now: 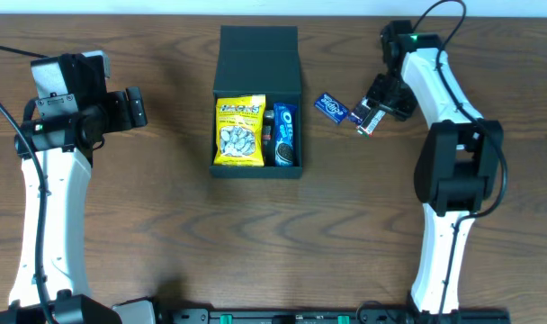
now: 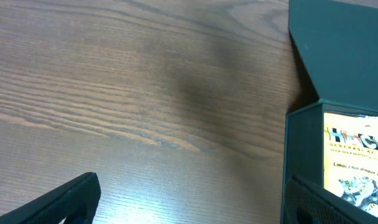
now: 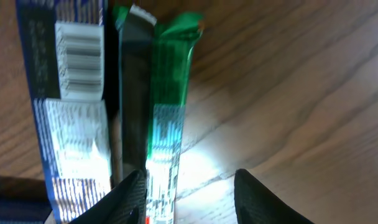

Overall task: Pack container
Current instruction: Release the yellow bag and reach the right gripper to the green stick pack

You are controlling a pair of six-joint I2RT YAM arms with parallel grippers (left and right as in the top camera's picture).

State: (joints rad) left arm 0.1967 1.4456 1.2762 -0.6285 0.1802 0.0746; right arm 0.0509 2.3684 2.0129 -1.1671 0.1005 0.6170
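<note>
Status: packing partly done.

- The container sits mid-table, between the two arms, with its lid folded back flat on the far side.
- Inside it you have a yellow snack bag filling the left part, a slim item beside it and a blue cookie pack on edge along the right wall. Little free floor shows around them.
- Outside it are a small blue packet, lying just to the right of the container, and a green bar beside that packet.
- The right wrist view shows a dark strip between the two wrappers. It looks like a third wrapped item, not shadow.

Tools:
- The right gripper is down at the loose items. Its fingers are apart, and the green bar runs between them, close against one finger. Bare wood shows on the other side, so nothing is clamped.
- The left gripper hovers well to the left of the container, spread wide and empty.

Judgement: three items are in and at least two remain. The green bar looks like your next pick. Once the loose items are in, the lid has to come down. Space is tight, so the last items will probably need to go in on edge or on top.
</note>
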